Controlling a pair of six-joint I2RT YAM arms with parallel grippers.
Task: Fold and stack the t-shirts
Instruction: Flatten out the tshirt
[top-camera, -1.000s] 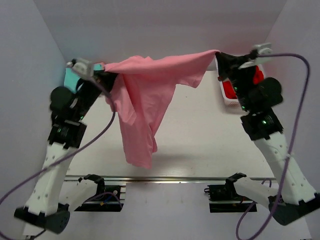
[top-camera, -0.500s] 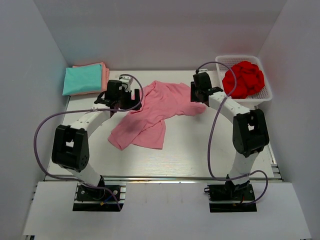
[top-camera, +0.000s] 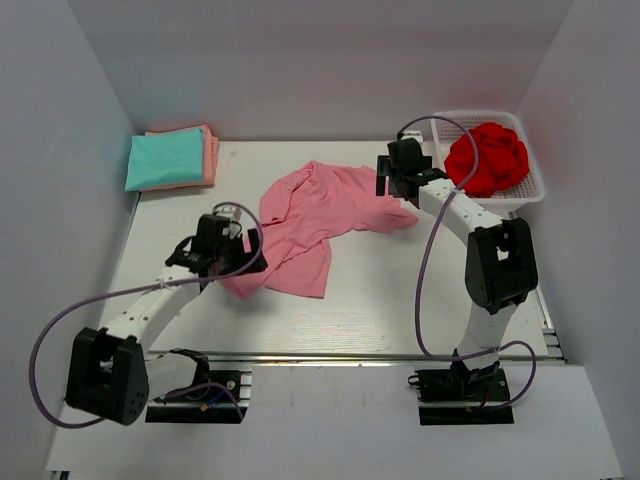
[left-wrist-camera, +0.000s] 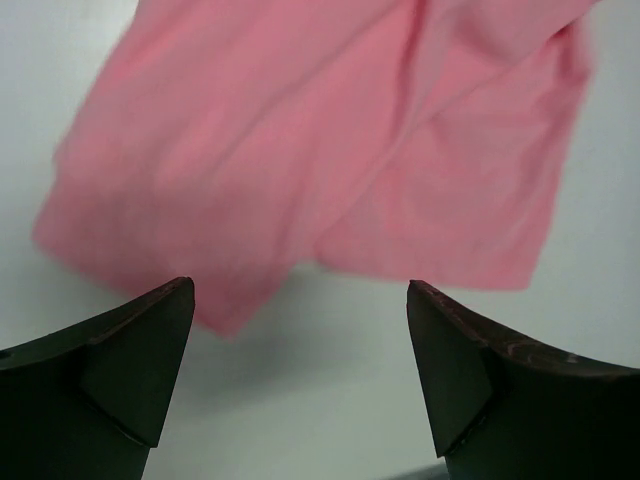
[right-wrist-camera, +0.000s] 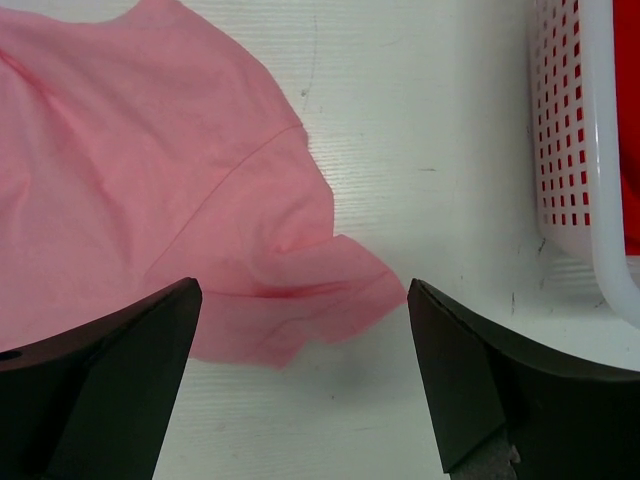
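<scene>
left gripper (left-wrist-camera: 298, 300) and right gripper (right-wrist-camera: 303, 292) hang spread over the pink t-shirt's (top-camera: 310, 225) edges, table (right-wrist-camera: 420, 120) showing beyond. mesh basket (right-wrist-camera: 572, 150) cut off.

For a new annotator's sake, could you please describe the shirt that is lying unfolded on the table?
Look at the white table. In its middle lies the light pink t-shirt, rumpled and spread out. Unlike the teal shirt folded on the salmon shirt far left, or the red cloth heaped in the white basket, it is unfolded.
</scene>
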